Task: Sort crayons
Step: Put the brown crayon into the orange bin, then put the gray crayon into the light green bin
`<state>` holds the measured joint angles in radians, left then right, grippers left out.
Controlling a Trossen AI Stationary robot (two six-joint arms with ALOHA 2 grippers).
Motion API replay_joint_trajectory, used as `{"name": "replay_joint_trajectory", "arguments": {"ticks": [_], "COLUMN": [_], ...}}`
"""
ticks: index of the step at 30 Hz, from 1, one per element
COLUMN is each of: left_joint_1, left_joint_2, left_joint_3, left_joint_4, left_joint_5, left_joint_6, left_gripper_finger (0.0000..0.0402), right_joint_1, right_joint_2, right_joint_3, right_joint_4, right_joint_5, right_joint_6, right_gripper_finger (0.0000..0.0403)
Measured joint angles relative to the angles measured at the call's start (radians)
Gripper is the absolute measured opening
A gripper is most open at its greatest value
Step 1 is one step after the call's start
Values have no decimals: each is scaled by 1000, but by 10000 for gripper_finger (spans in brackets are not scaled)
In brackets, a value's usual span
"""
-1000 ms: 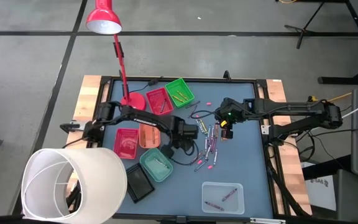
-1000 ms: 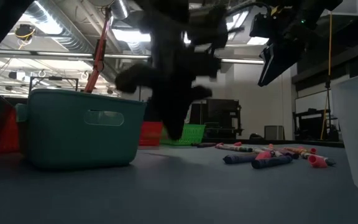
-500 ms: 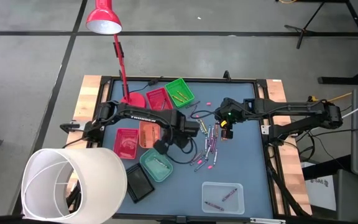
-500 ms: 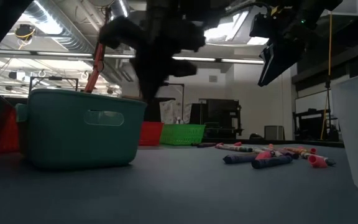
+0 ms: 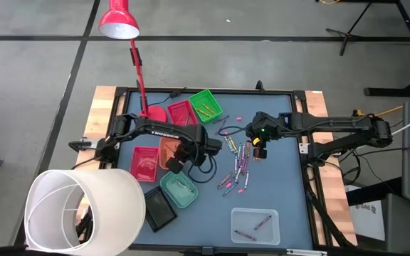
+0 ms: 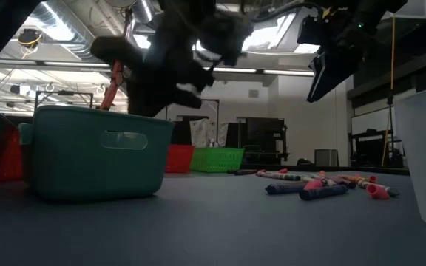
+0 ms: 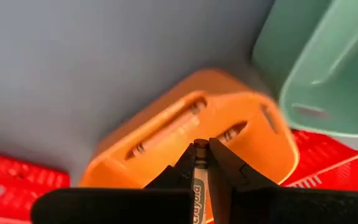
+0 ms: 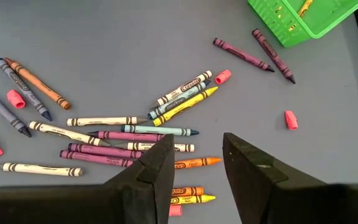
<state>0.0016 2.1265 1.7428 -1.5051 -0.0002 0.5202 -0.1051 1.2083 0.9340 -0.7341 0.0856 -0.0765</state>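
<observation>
So the left end effector (image 7: 201,163) is clenched on a single crayon (image 7: 199,186), hanging right over the orange tray (image 7: 185,134). Only the crayon's tip and a bit of its wrapper poke out between the fingers, so I can't tell its colour; the rest is hidden behind the black body of the wrist. From the table-level camera that arm is just a dark blur above the teal tray (image 6: 95,151).

The right end effector (image 8: 194,163) is released, fingers apart, holding nothing, hovering above the loose crayons (image 8: 135,134) scattered mid-table (image 5: 276,192). A couple of them sit partly behind its fingers.

From above you can see the red tray (image 5: 181,114), green tray (image 5: 206,104) and a clear tray (image 5: 255,225) with a few crayons in it. A big white lampshade (image 5: 84,211) covers the near-left corner.
</observation>
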Motion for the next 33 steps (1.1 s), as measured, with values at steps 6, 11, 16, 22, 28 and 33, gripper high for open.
{"name": "replay_joint_trajectory", "arguments": {"ticks": [6,11,16,22,28,33], "left_joint_1": [8,8,8,7,7,7], "left_joint_2": [0,0,0,0,0,0], "left_joint_3": [-60,-82,-84,-84,-84,-84], "left_joint_4": [-2,2,20,43,31,21], "left_joint_5": [-61,-61,-62,-65,-96,-99], "left_joint_6": [-108,-127,-149,-148,-150,-156], "left_gripper_finger": [5,5,5,49,96,101], "right_joint_1": [0,0,0,0,0,0], "right_joint_2": [0,0,0,0,0,0], "right_joint_3": [0,0,0,0,0,0], "right_joint_4": [0,0,0,2,2,2], "right_joint_5": [0,0,0,0,0,0], "right_joint_6": [0,0,0,0,0,0], "right_gripper_finger": [134,134,134,134,134,134]}}
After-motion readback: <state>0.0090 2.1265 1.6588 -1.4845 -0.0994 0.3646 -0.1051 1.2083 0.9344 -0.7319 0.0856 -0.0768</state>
